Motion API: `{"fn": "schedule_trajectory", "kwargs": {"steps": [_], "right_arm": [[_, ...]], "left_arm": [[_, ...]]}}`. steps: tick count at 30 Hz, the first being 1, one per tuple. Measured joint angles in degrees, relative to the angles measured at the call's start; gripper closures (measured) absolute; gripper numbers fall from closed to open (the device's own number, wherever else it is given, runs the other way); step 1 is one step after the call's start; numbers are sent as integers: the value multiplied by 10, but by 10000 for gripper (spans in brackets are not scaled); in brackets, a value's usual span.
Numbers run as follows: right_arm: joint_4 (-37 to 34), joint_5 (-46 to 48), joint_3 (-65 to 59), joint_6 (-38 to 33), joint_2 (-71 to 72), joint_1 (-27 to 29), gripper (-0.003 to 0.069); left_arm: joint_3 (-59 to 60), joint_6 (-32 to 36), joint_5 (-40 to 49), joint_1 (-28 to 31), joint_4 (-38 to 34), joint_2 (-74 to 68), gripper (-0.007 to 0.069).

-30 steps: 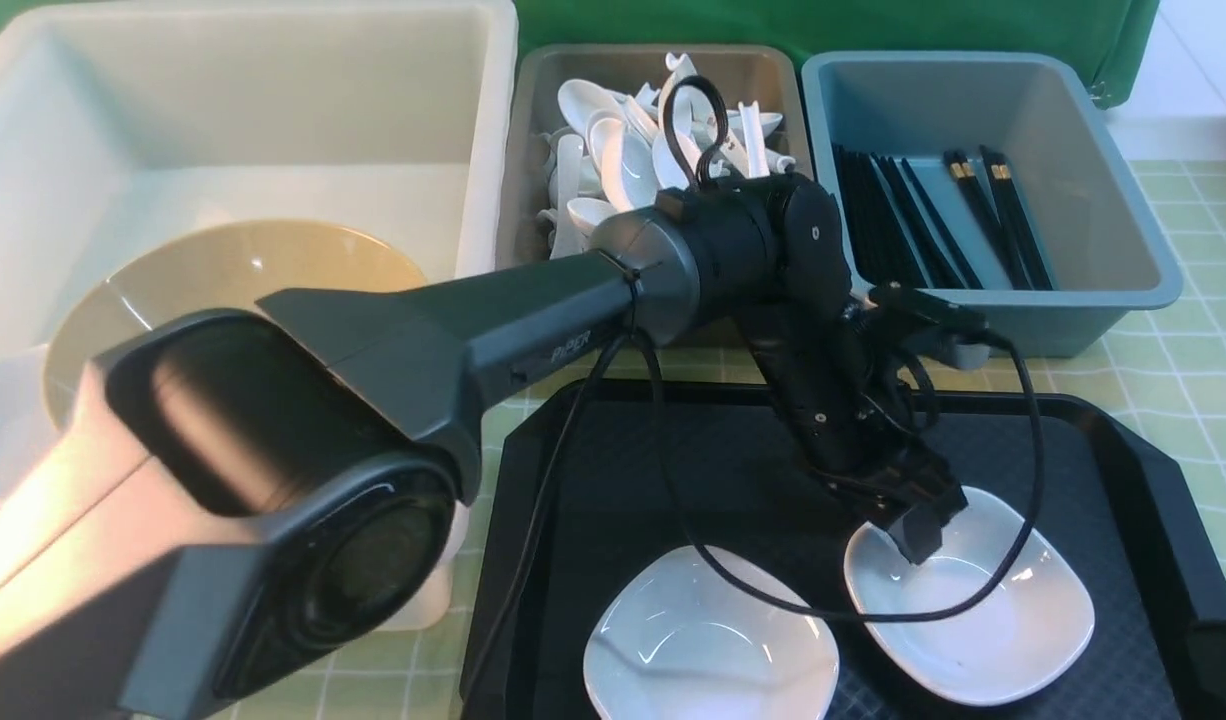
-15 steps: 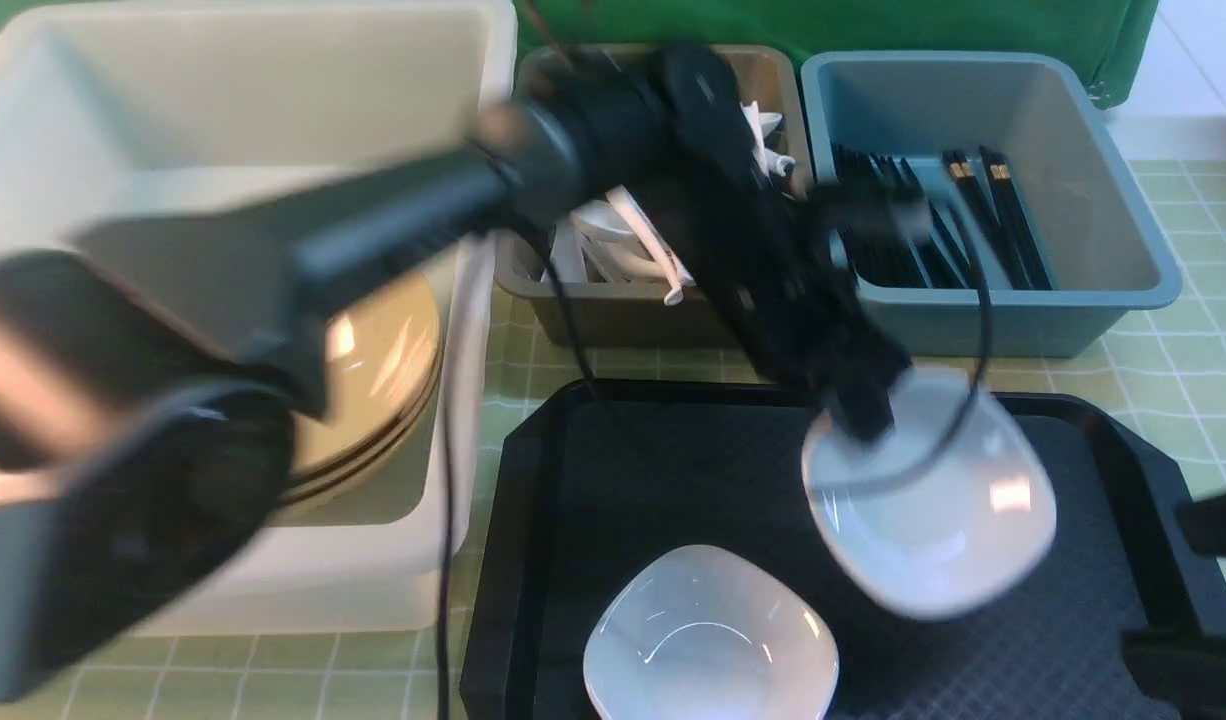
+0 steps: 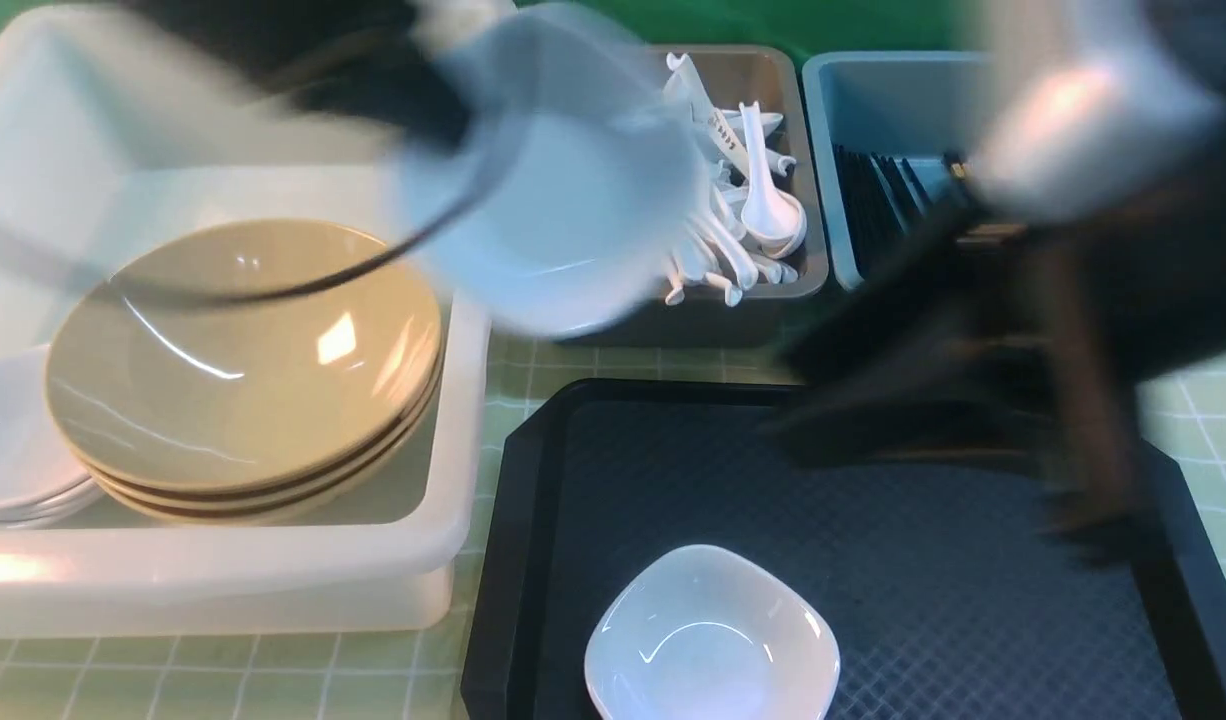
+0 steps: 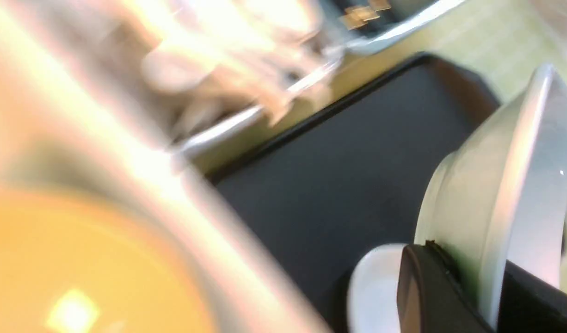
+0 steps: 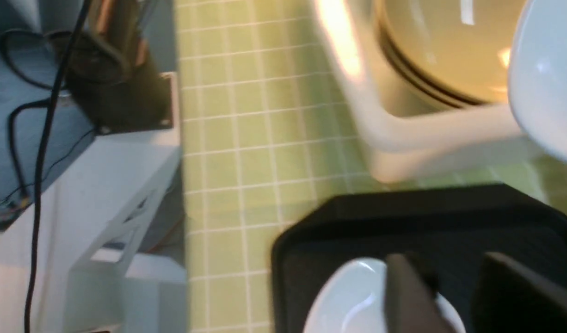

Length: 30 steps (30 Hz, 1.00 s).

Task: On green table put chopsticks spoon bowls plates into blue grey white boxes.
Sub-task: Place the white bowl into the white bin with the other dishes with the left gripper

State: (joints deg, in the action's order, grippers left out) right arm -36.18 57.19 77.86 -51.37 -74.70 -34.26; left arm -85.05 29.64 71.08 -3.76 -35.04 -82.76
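My left gripper (image 4: 484, 277) is shut on the rim of a white bowl (image 4: 510, 185). In the front view that bowl (image 3: 553, 200) hangs blurred in the air, over the edge between the white box (image 3: 453, 480) and the grey box (image 3: 813, 270). A second white bowl (image 3: 711, 640) rests on the black tray (image 3: 973, 620) near its front edge. My right gripper (image 5: 454, 291) hovers high above the tray, well away from this bowl (image 5: 353, 296), with its jaws a little apart and nothing between them. The right arm (image 3: 973, 350) is a blur.
Tan plates (image 3: 243, 360) are stacked in the white box beside white dishes (image 3: 13, 440). White spoons (image 3: 743, 200) fill the grey box. Black chopsticks (image 3: 893, 190) lie in the blue box (image 3: 873, 70). Green checked cloth (image 3: 1213, 420) covers the table.
My left gripper shut on the right-hand bowl, lifted it off the tray and carried it back and left toward the white box. The right arm swung in over the tray.
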Motion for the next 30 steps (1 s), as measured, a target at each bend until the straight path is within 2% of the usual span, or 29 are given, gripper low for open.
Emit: {"fn": "schedule_trajectory", "kwargs": {"steps": [3, 4, 6, 9, 11, 12, 15, 21, 30], "right_arm": [[1, 19, 56, -12, -71, -43, 615], [1, 19, 60, -12, -71, -45, 618], [2, 24, 103, -10, -109, -65, 632], [2, 24, 137, 1, -138, -71, 634], [2, 23, 145, 4, -148, -71, 634], [3, 20, 148, 6, -157, -71, 634], [4, 18, 148, 6, -166, -73, 634], [5, 18, 148, 6, -176, -74, 634], [5, 18, 148, 9, -176, -74, 624]], "left_arm": [[88, 2, -16, 134, 8, 58, 609], [97, 2, -17, 143, 9, 61, 609], [133, -1, -45, 251, 26, 81, 609], [140, -10, -81, 338, 74, 85, 609], [140, -18, -98, 364, 99, 85, 609], [140, -28, -116, 378, 140, 85, 609], [140, -41, -131, 381, 180, 79, 609], [140, -120, -147, 381, 257, 14, 609], [141, -139, -169, 381, 218, -69, 607]]}}
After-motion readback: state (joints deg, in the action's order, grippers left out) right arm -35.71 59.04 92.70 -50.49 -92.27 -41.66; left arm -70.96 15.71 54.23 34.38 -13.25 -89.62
